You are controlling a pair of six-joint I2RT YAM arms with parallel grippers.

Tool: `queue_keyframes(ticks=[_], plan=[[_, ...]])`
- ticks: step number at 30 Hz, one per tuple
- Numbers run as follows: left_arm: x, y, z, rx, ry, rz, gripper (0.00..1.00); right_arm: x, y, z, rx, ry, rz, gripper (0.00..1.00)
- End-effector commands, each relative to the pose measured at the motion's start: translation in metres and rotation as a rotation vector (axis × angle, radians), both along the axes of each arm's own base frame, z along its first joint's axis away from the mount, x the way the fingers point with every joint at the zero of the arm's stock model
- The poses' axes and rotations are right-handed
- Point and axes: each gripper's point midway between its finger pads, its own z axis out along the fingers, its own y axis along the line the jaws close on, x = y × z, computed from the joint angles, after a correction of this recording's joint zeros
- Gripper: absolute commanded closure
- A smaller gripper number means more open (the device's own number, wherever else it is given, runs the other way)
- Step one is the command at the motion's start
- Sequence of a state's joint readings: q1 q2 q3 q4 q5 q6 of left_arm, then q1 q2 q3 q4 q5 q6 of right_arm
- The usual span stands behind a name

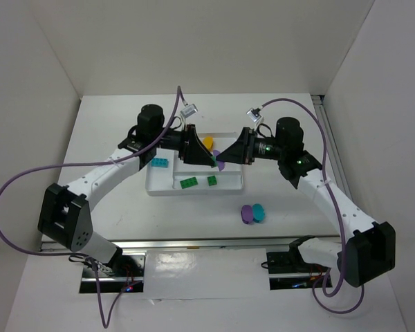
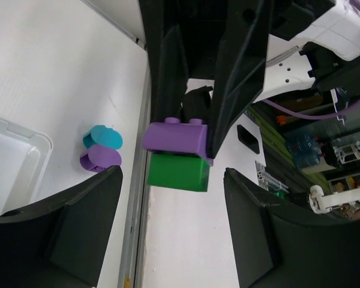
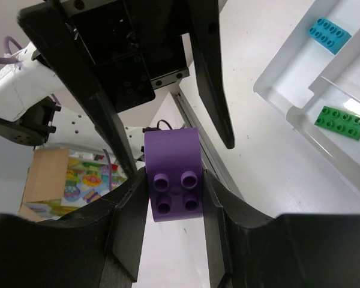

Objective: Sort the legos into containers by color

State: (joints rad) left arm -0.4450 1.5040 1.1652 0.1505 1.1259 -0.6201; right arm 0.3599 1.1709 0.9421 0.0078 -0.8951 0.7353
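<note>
Currently right end effector (image 3: 174, 180) is clamping a purple lego (image 3: 173, 153) stuck to a green lego (image 2: 179, 172); left end effector (image 2: 173, 180) is gaping open, facing it above the tray (image 1: 159, 188).

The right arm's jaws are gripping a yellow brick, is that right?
Not quite: the brick is purple, not yellow. The right arm's jaws are indeed gripping it, as the right wrist view shows.
</note>
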Motion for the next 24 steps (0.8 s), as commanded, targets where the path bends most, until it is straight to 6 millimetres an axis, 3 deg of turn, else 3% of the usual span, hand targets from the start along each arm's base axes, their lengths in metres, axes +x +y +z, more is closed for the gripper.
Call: queue_keyframes(ticks=[1, 7, 10, 11, 13, 14, 18, 24], plan=[[-0.005, -0.007, 0.023, -0.070, -0.067, -0.085, 0.20, 0.004, 0.000, 0.011, 0.018, -0.059, 0.007, 0.76], [-0.013, -0.011, 0.026, -0.057, -0.068, -0.130, 0.29, 0.004, 0.000, 0.006, 0.015, -0.065, 0.008, 0.76], [-0.013, -0.011, 0.025, -0.061, -0.063, -0.138, 0.46, 0.009, 0.000, 0.003, 0.001, -0.060, -0.010, 0.76], [-0.013, -0.011, 0.025, -0.061, -0.063, -0.138, 0.69, 0.009, -0.001, 0.001, -0.006, -0.057, -0.009, 0.76], [-0.012, -0.011, 0.020, -0.045, -0.049, -0.129, 0.93, 0.012, -0.002, 0.001, -0.018, -0.059, -0.031, 0.76], [-0.011, -0.011, 0.022, -0.040, -0.052, -0.121, 1.00, 0.014, -0.003, -0.002, -0.030, -0.060, -0.042, 0.76], [-0.008, -0.011, 0.017, -0.019, -0.042, -0.113, 1.00, 0.019, -0.011, -0.004, -0.070, -0.052, -0.096, 0.76], [0.006, -0.001, 0.014, 0.003, -0.057, -0.061, 1.00, 0.032, -0.041, -0.011, -0.175, -0.068, -0.227, 0.78]])
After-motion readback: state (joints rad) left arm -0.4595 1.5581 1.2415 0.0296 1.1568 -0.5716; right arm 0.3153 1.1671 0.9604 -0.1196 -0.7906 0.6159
